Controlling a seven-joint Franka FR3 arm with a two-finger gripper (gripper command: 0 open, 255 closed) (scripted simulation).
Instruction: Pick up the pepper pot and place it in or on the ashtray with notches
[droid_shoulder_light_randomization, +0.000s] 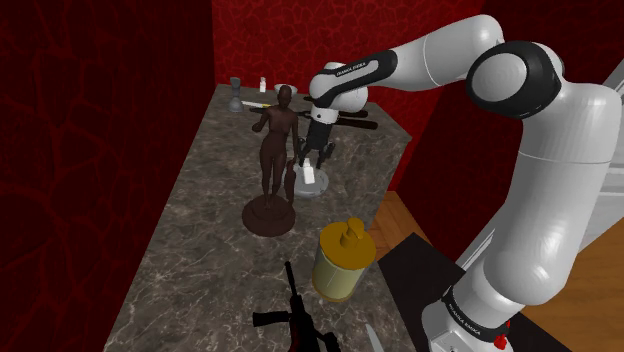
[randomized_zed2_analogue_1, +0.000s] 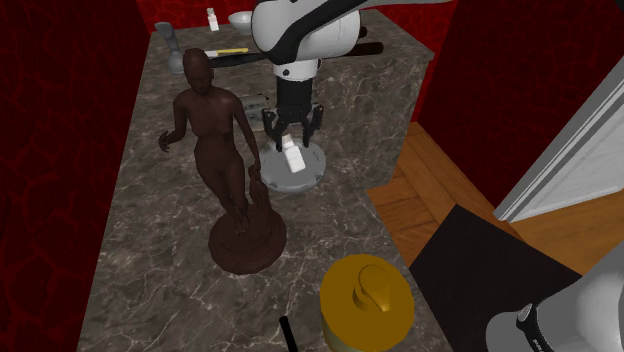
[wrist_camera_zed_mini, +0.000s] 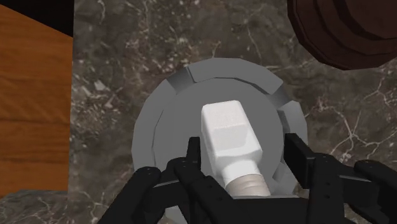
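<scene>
Dark marbled desk (droid_shoulder_light_randomization: 200, 230) backed by red walls, brown figurine (droid_shoulder_light_randomization: 274, 150) stood just beside the grey notched ashtray (wrist_camera_zed_mini: 165, 121), yellow lidded jar (droid_shoulder_light_randomization: 343, 262) set nearer the stand, white pepper pot (wrist_camera_zed_mini: 230, 137) rested in the ashtray, end effector (wrist_camera_zed_mini: 245, 147) held spread around it.

The counter (wrist_camera_zed_mini: 108, 63) is showing dark, veined stone; the pepper pot (wrist_camera_zed_mini: 229, 137) is looking matt white, its neck ribbed grey; the ashtray (wrist_camera_zed_mini: 167, 127) is looking plain matt grey; the floor (wrist_camera_zed_mini: 32, 108) is showing wood grain.
</scene>
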